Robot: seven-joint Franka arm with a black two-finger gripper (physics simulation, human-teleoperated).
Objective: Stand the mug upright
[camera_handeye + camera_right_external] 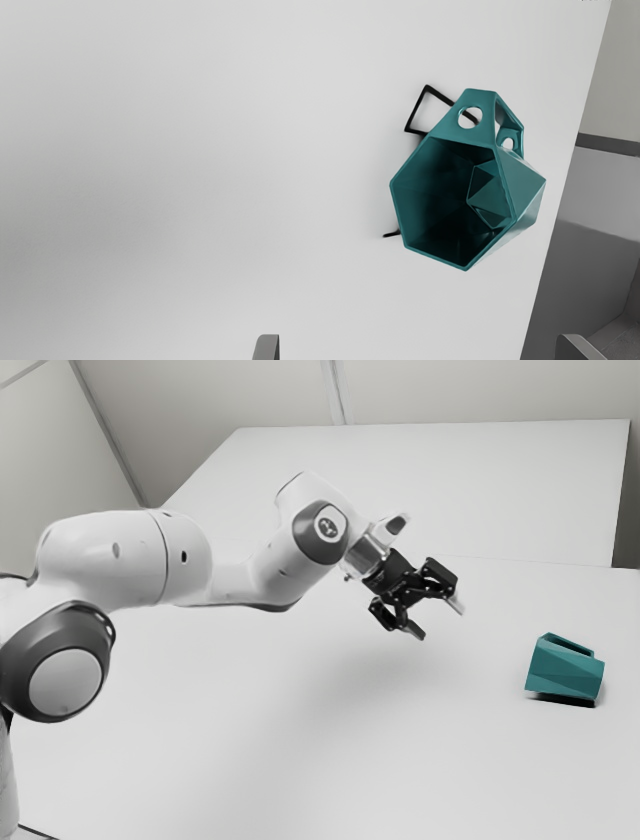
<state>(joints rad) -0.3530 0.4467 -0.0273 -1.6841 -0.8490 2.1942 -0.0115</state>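
Mug (565, 672), teal and faceted, lies on its side on the desk (300, 750). We find our gripper (439, 621) spread, well apart from it.

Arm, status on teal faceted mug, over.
Black two-finger gripper: open, empty. Mug: lying on its side. Thin black frame partly hidden behind; possible snag.

Plain room, pale walls (220, 390)

"What does the mug (563, 671) look like?"
"Teal, with flat, angular sides and round holes in its handle (481, 107)."
"Is it standing?"
"No, it's tipped on its side on the white table (440, 770), handle uppermost, its hollow inside showing in the wrist view."
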